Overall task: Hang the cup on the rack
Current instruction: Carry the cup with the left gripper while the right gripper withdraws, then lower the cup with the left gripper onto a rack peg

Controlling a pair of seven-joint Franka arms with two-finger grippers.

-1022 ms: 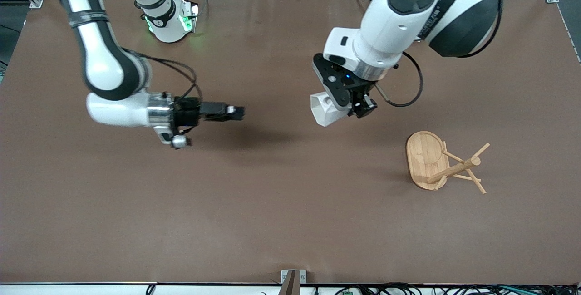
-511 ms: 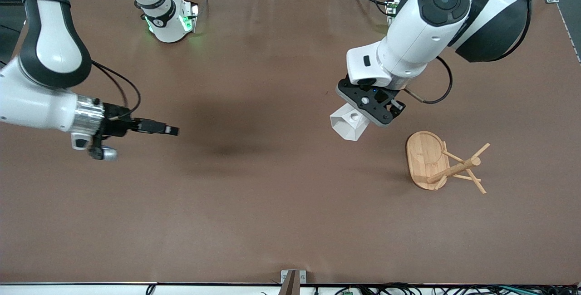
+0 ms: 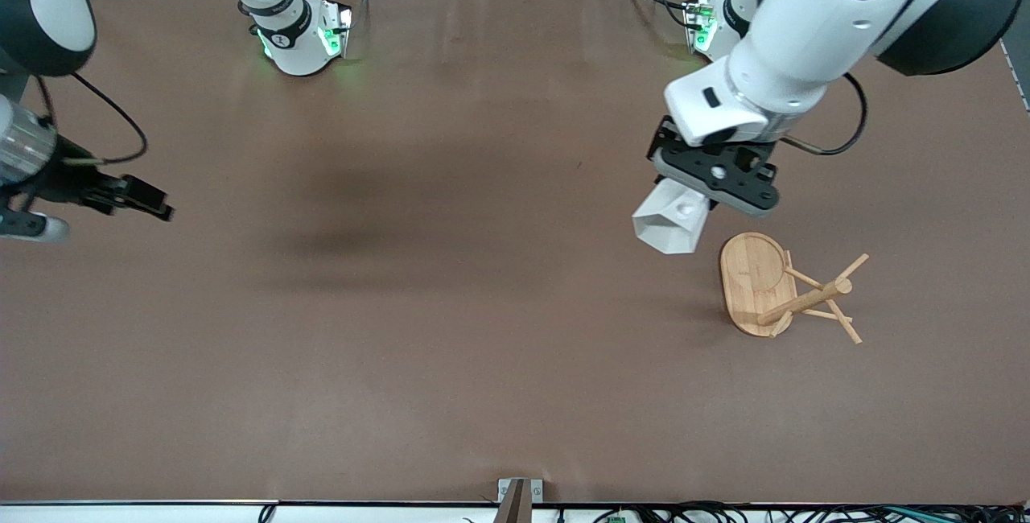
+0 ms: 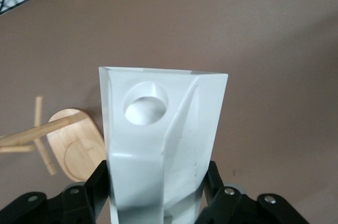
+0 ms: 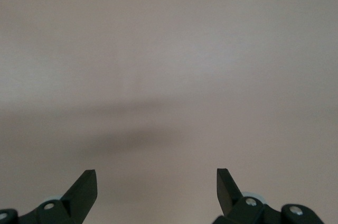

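Note:
A white faceted cup (image 3: 670, 227) hangs in the air, clamped in my left gripper (image 3: 698, 199). It is over the table just beside the rack's base, toward the right arm's end. In the left wrist view the cup (image 4: 161, 129) fills the space between the dark fingers (image 4: 100, 179), with the round hole of its handle facing the camera. The bamboo rack (image 3: 793, 295) stands on its oval base (image 3: 750, 269), pegs bare; the left wrist view also shows the rack (image 4: 63, 139). My right gripper (image 3: 149, 203) is open and holds nothing, over the right arm's end of the table.
Brown table surface (image 3: 483, 330) all around. The arm bases (image 3: 299, 32) stand along the table's edge farthest from the front camera. A small metal bracket (image 3: 519, 495) sits at the nearest edge.
The left gripper has carried the cup toward the left arm's end, up to the rack. The right arm has pulled back toward its own end of the table.

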